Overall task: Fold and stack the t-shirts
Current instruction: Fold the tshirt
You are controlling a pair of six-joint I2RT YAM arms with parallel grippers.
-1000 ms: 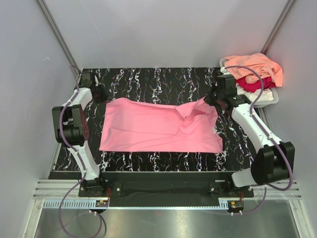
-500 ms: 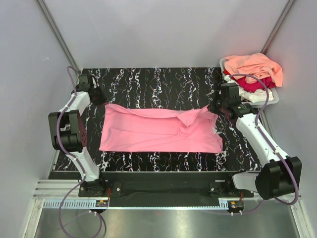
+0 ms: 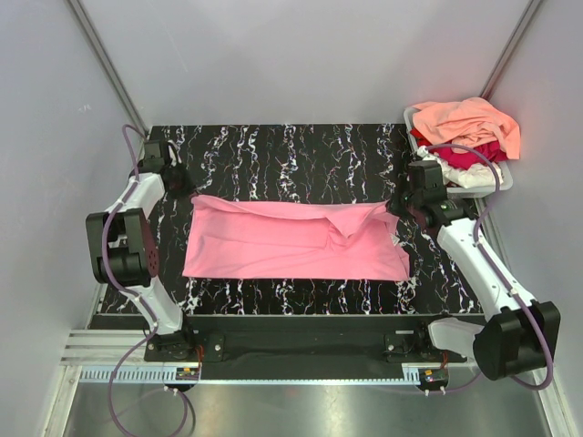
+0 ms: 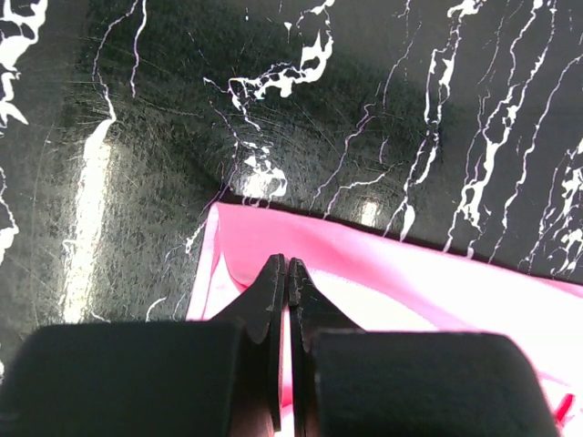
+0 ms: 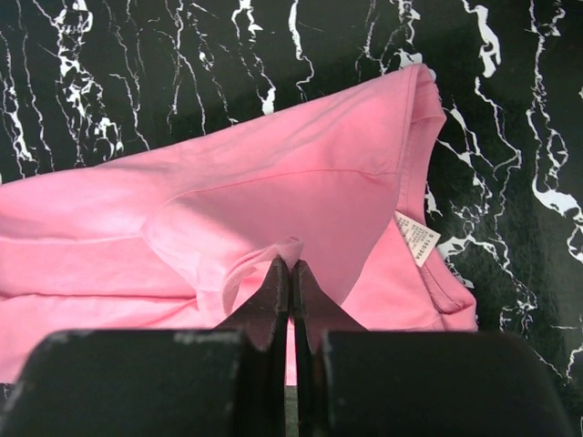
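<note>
A bubblegum pink t-shirt (image 3: 273, 241) lies spread across the black marbled table (image 3: 291, 150), its far edge doubled over toward the front. My left gripper (image 3: 185, 189) is shut on the shirt's far left corner; the left wrist view shows pink cloth (image 4: 410, 282) pinched between the shut left gripper (image 4: 287, 264). My right gripper (image 3: 394, 208) is shut on a small bunch of pink cloth (image 5: 301, 173) at the far right, seen at the right gripper's tips (image 5: 291, 262). A white neck label (image 5: 416, 238) shows beside the collar.
A grey tub (image 3: 503, 185) at the back right corner holds a peach-orange tee (image 3: 469, 118), a crimson one (image 3: 469, 155) and a white one (image 3: 460, 173) in a heap. Grey walls close in the table on three sides.
Both grippers have carried the pink shirt's far edge a little toward the front, the right one further than the left. Both arms' elbows have swung outward.
</note>
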